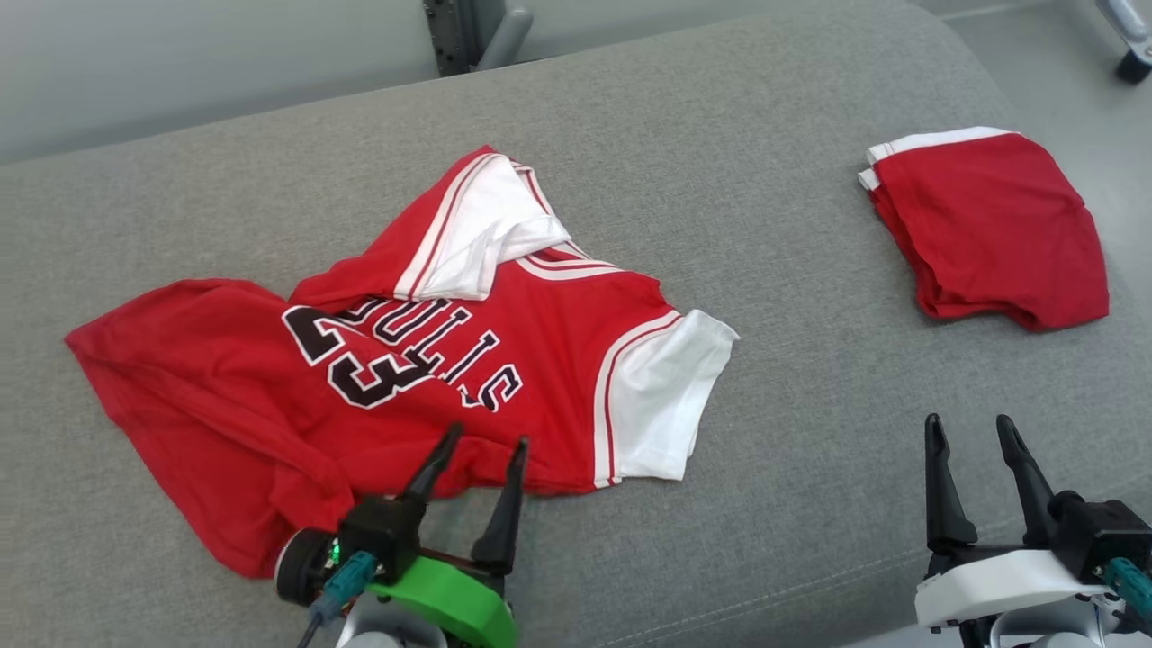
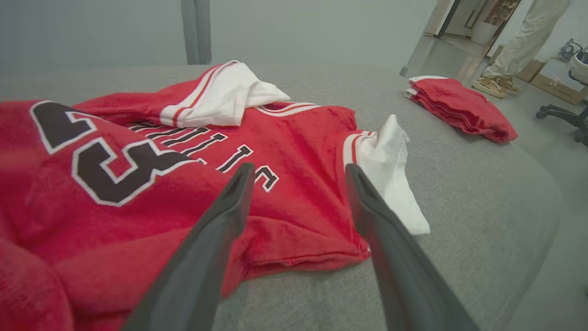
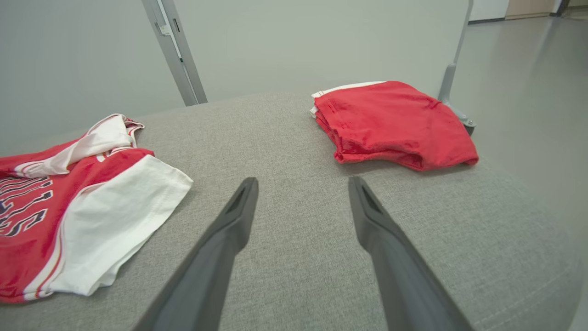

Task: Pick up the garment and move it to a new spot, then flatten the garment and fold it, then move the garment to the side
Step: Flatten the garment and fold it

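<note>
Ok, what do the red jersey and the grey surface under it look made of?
Red jersey: looks like soft, matte knit fabric, perhaps cotton or polyester; it wrinkles and lies limp. Grey surface: seems woven upholstery cloth, matte and flecked, likely over padding, judging by its rounded edge.

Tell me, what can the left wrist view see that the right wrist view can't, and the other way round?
Left wrist view's extras: the big number 23 on the jersey, a person's legs on the floor beyond, an office chair base, and the open left pincer over the jersey's near edge. Right wrist view's extras: the open right pincer above bare grey cushion, and a grey metal leg behind the folded red garment. Shared: the crumpled jersey, the folded red garment, the grey cushion.
</note>
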